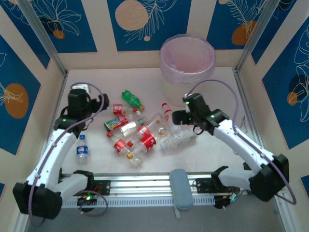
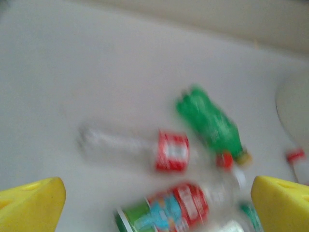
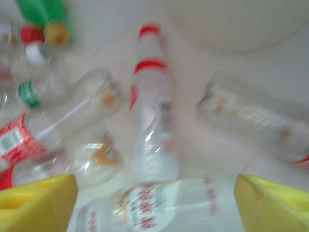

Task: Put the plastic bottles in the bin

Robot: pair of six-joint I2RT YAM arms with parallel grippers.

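Step in hand, as I read it: first pick from the pile. The bin [image 1: 187, 58] stands at the far edge of the desk [image 1: 111, 79], and I see no bottle in it.

The plastic bottles [image 1: 140, 133] lie heaped mid-desk, between the arms. A green bottle [image 1: 131, 99] lies at the far side of the heap, and a blue-labelled bottle [image 1: 82, 148] lies apart beside the left arm.

Right gripper [image 3: 155, 186]: jaws wide apart, nothing clamped. It hangs over the right end of the heap, with a clear bottle with red print [image 3: 145, 210] lying crosswise between the fingers. The wrist picture is blurred, so I cannot tell whether there is contact.

Left gripper [image 2: 157, 188]: wide open and empty, above the left side of the heap.

To do this well, I judge:
- Take the crosswise bottle at mid-body, not the neck.
- Close gently, since thin plastic will buckle or squirt out.
- Lift straight up before swinging, because the neighbours touch it and would get dragged.

Room:
- The bin is near the right arm, so the carry is short. Clear the bin's rim before letting go.
- The right-hand wall is close, so I would swing inward.
- There is open desk left of the heap.
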